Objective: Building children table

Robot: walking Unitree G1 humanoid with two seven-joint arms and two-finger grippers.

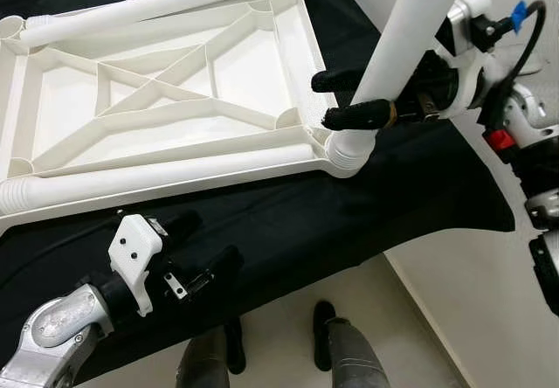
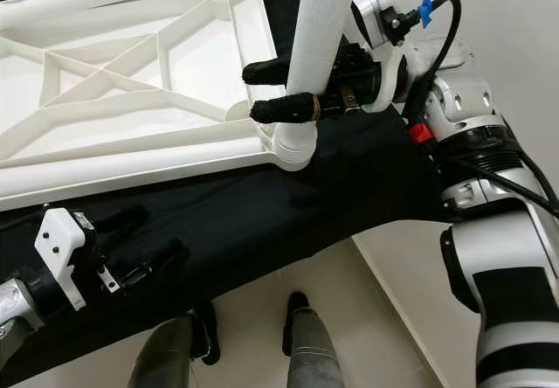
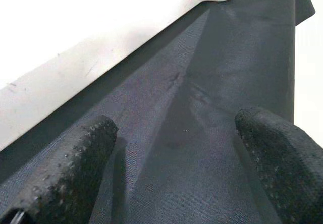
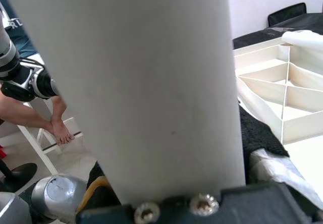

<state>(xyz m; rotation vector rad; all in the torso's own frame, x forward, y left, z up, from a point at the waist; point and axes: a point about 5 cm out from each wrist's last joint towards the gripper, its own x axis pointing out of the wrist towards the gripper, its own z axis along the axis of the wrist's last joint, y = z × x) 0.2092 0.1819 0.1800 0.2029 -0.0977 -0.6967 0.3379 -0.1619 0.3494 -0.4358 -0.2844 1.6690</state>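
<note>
A white plastic tabletop [image 1: 157, 100] lies upside down on a black cloth, its ribbed underside facing up. Two loose white legs lie on it, one along the far edge [image 1: 148, 8] and one along the near edge [image 1: 157, 178]. A third white leg [image 1: 410, 34] stands tilted in the near right corner socket [image 1: 348, 154]. My right gripper [image 1: 349, 98] is shut on this leg just above the socket; in the right wrist view the leg [image 4: 141, 82] fills the space between the fingers. My left gripper [image 1: 210, 248] rests open on the cloth near the tabletop's front edge [image 3: 101, 47].
The black cloth [image 1: 349, 222] covers the work surface and hangs over its near edge and right corner. A person's shod feet [image 1: 332, 336] stand on the pale floor below. A person's bare foot [image 4: 60, 130] and a white stool leg appear in the right wrist view.
</note>
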